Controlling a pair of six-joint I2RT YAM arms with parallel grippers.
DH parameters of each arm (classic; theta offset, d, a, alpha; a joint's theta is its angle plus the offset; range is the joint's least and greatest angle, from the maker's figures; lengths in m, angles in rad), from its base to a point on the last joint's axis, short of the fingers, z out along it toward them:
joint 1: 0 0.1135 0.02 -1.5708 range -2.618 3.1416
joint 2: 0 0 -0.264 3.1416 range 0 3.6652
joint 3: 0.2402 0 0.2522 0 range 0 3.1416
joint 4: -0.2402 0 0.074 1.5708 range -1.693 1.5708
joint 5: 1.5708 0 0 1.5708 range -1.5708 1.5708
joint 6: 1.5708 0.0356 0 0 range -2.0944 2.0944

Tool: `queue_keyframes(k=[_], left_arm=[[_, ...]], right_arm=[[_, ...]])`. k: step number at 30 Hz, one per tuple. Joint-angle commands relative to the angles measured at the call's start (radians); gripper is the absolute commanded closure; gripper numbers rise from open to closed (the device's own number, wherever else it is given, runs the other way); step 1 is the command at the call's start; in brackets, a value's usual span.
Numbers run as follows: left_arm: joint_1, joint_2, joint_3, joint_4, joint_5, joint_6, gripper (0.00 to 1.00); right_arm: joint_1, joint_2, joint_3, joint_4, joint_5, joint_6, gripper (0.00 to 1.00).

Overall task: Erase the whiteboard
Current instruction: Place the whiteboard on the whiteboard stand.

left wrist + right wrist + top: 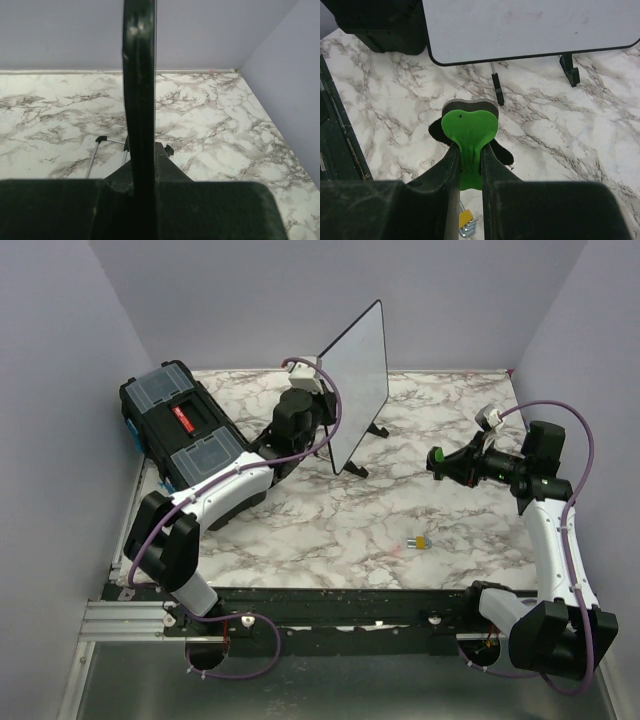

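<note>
Green eraser sits clenched in your right claw; your left claw grips the whiteboard edge. Press flat, sweep overlapping strokes, brace firmly.

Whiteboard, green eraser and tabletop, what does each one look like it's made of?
The whiteboard: smooth white panel, faintly smudged, probably coated board, in a thin black frame, likely plastic. The green eraser: matte green plastic-looking grip over a grey, felt-like layer. The table: white with grey veins, marble or a printed laminate; cannot tell which.
</note>
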Motion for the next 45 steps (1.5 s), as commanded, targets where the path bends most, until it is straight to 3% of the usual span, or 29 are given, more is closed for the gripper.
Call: queue_keyframes(k=[1,8,12,27,45], left_arm=[[-0.017,-0.030,0.156,0.073,0.002,0.035,1.00],[-0.020,0.035,0.320,-0.058,0.047,0.056,1.00],[-0.023,0.039,0.339,-0.090,0.062,0.046,1.00],[-0.023,-0.057,0.064,0.052,0.026,0.021,1.00],[0.013,-0.151,-0.355,0.374,0.172,-0.006,1.00]], right_arm=[[-0.009,0.006,-0.011,0.012,-0.028,0.009,0.99],[-0.008,0.007,-0.011,0.015,-0.027,0.012,0.99],[-0.009,0.006,-0.011,0.014,-0.025,0.012,0.99],[-0.008,0.004,-0.014,0.015,-0.024,0.012,0.99],[-0.009,0.008,-0.017,0.015,-0.025,0.011,0.99]])
